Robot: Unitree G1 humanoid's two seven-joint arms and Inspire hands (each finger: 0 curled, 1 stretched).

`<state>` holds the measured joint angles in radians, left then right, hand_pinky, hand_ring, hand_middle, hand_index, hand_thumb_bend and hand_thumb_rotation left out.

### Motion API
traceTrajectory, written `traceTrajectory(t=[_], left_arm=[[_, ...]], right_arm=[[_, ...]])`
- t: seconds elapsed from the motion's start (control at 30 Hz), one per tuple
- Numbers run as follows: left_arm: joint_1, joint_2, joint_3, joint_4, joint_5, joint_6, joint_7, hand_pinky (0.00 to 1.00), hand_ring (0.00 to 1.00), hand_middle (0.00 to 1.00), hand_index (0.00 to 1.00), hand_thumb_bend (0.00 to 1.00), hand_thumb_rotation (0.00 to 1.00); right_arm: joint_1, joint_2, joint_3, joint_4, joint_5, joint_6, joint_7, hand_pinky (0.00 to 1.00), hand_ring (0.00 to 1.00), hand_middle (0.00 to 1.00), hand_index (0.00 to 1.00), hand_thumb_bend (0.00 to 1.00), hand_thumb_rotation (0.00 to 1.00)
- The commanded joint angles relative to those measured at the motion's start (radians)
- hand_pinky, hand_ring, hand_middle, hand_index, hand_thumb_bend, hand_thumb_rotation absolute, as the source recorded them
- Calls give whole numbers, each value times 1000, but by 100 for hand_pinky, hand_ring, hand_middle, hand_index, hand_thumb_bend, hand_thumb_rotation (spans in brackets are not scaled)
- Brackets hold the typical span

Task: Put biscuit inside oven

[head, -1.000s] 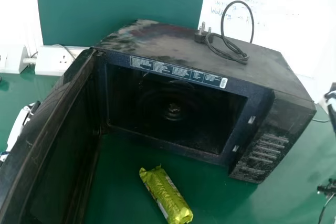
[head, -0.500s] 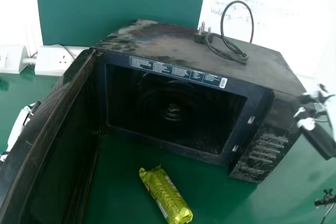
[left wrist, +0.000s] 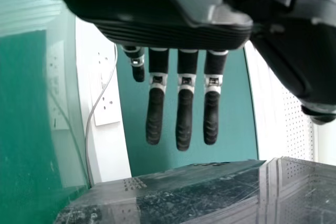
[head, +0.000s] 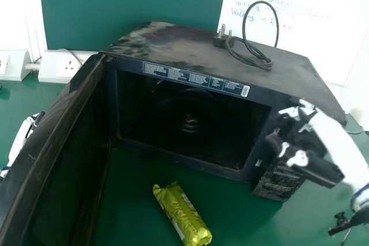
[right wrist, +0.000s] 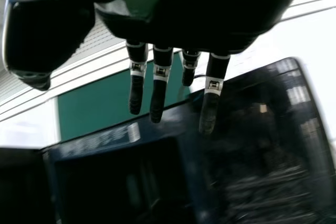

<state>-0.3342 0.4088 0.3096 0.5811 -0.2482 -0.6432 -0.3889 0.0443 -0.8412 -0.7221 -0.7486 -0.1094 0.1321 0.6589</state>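
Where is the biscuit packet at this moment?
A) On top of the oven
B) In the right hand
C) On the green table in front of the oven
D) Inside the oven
C: the biscuit packet lies on the green table before the open oven, apart from the right hand.

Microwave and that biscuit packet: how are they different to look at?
The microwave is black and marked with dust or scuffs, while the biscuit packet is shiny yellow-green. The microwave is a big box, many times larger than the slim, long packet. The microwave stands upright with its door open; the packet lies flat in front of it. Both rest on the green table.
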Motion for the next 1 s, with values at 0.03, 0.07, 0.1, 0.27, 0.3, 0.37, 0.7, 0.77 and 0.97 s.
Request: traceTrajectory(t=[0.03,0.07,0.1,0.27,0.3,0.37,0.7,0.77,0.97], left_arm=[[7,0,5,-1,-5,-3,-4,34,41,45,49,52,8],[7,0,4,-1,-4,-3,-3,34,41,45,49,52,8],[7,1,4,-1,0,-4,0,34,41,45,49,52,8],[6,-3,5,-1,-12,1,-7,34,41,45,49,52,7],[6,-3,6,1,-12,-1,-8,34,41,45,49,52,7],[6,-3,6,2,-10,-1,-8,34,41,45,49,52,7],[5,-3,5,3,-10,-1,-9,34,41,45,49,52,8],[4,-2,5,4,-5,-2,-5,34,41,45,49,52,8],[8,-4,4,-3,-4,-1,-4,34,42,45,49,52,8]], right_arm=[[-1,-43,37,-4,11,-6,27,46,62,71,80,84,43],[-5,-48,49,-6,25,7,35,47,62,72,81,84,44],[-8,-54,63,-10,25,20,37,46,63,73,82,84,44],[-50,-98,129,-6,75,64,73,45,65,77,91,84,47],[-51,-100,131,-1,74,46,73,45,64,77,92,85,48],[-49,-78,142,25,85,-20,64,48,67,77,89,86,52],[-97,-119,306,44,-59,-103,19,26,47,60,79,100,76],[-95,-108,336,59,-109,-151,-11,21,45,58,77,100,88],[-103,-140,381,13,-218,-123,19,14,57,64,74,100,94]])
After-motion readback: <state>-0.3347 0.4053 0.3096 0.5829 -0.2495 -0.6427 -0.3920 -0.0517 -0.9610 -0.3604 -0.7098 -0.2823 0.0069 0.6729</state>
